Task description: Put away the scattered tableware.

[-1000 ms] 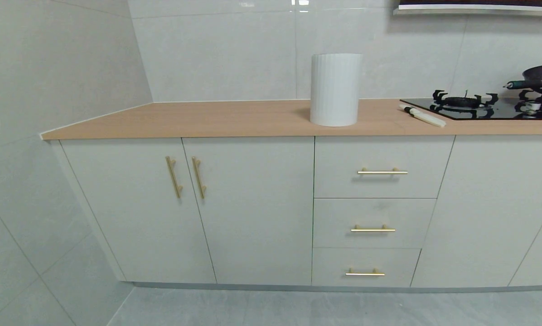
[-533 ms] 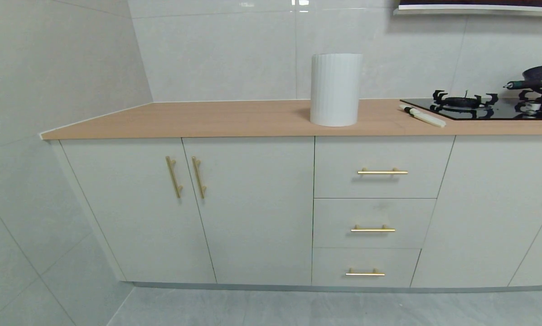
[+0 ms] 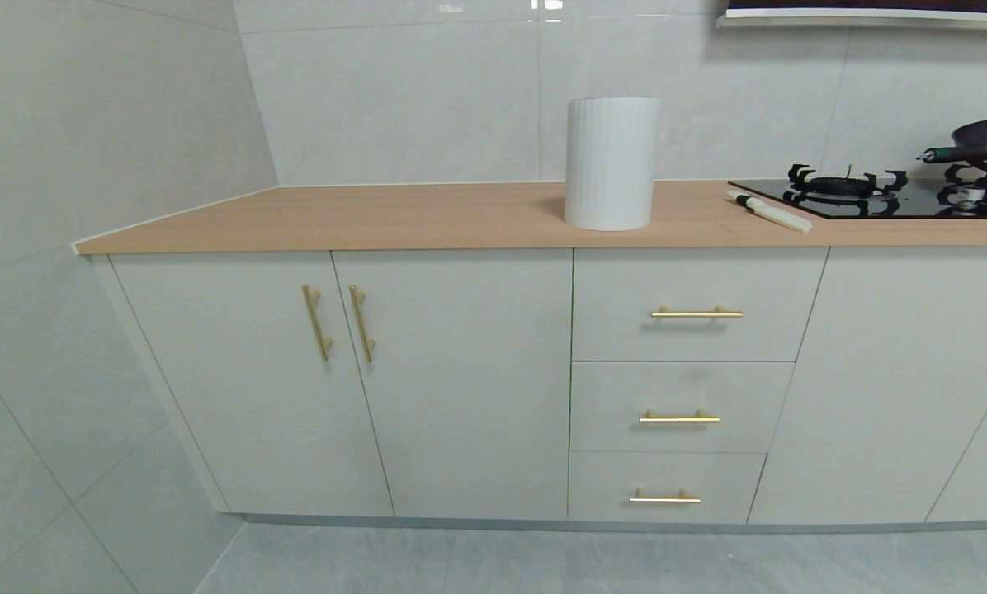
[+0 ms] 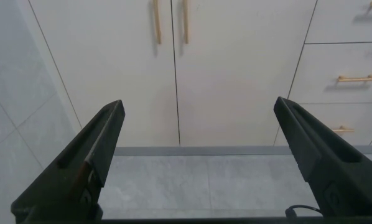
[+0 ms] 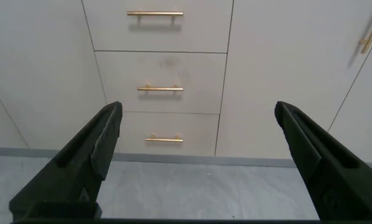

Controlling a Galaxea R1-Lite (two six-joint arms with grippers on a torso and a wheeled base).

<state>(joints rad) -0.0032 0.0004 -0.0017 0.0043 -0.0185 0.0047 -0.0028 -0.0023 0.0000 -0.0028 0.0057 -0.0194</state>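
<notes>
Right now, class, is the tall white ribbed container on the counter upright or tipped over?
Upright. The white ribbed container stands on its base on the wooden counter, sides vertical, rim level on top.

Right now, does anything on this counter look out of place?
Only one thing: a pale utensil lies slantwise on the countertop at the hob edge, loose, outside the white ribbed holder. Nothing spilled or damaged.

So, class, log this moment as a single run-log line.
left gripper: open, facing cabinet doors | right gripper: open, facing shut drawers | utensil: lying on countertop by stove | white canister: upright
</notes>
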